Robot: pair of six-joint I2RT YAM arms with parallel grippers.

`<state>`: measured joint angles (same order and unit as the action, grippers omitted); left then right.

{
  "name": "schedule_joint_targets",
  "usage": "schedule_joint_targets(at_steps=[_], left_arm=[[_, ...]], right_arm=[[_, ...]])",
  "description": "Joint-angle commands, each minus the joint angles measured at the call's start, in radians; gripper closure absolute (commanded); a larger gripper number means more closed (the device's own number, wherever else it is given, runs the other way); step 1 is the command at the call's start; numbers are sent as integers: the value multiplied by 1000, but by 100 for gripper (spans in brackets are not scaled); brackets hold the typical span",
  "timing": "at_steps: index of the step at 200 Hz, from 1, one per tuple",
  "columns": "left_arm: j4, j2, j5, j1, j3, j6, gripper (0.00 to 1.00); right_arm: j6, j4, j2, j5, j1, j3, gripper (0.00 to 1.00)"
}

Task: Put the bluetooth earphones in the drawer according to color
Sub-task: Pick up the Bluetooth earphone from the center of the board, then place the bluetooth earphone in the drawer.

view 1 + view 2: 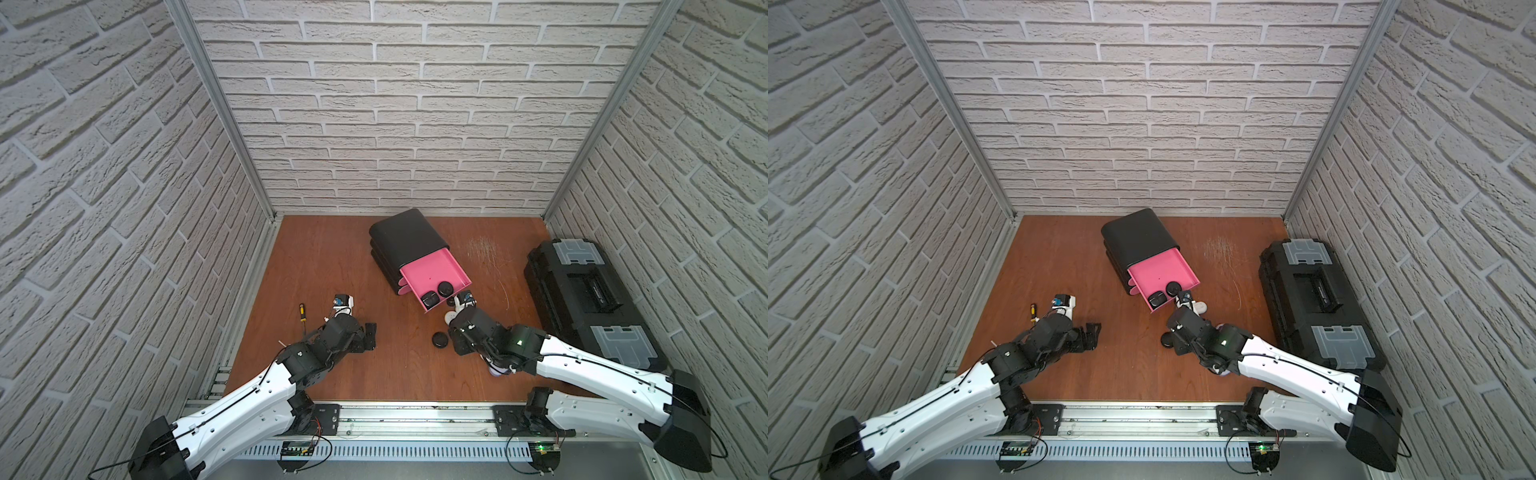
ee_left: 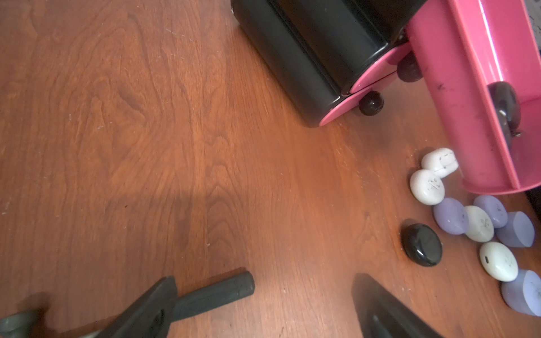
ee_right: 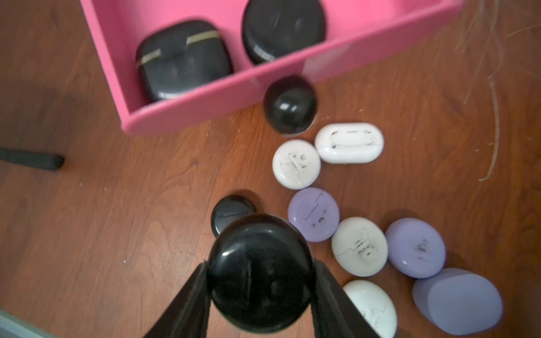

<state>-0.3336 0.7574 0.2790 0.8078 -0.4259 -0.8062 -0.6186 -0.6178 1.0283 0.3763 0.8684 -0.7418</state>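
Right gripper (image 3: 261, 264): you have it pinching a black case (image 3: 257, 281) between its fingers, just short of the drawer (image 3: 205, 99).
Next to it: a second black case (image 3: 232, 212) lies on the table (image 3: 117, 234), with white cases (image 3: 295, 164) and lavender cases (image 3: 313, 215) beside it.
Drawer: your top drawer of the cabinet (image 1: 405, 241) stands open, two black cases (image 3: 183, 58) inside.
Left gripper (image 2: 264, 279): you have it spread wide over the table, near the hammer (image 2: 213, 295).
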Motion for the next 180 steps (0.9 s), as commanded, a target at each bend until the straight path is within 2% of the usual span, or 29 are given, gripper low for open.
schedule_joint_targets(at_steps=[1,27,57,90,127,180], left_arm=[[57,-2,-14,-6,30,-13,2],[68,1,-15,-6,39,-12,2],[74,4,-9,-6,47,-10,2],[79,3,-10,-5,58,-14,2],[73,-18,-12,-5,71,-18,2],[65,-31,-6,-7,82,-18,2]], right_arm=[[65,-36,-39,-2,-65,-49,60],[134,-13,-5,-85,-155,-135,60],[224,38,109,-194,-208,-260,59],[271,42,269,-220,-265,-411,59],[289,21,404,-219,-330,-510,59],[290,-27,487,-205,-365,-543,57]])
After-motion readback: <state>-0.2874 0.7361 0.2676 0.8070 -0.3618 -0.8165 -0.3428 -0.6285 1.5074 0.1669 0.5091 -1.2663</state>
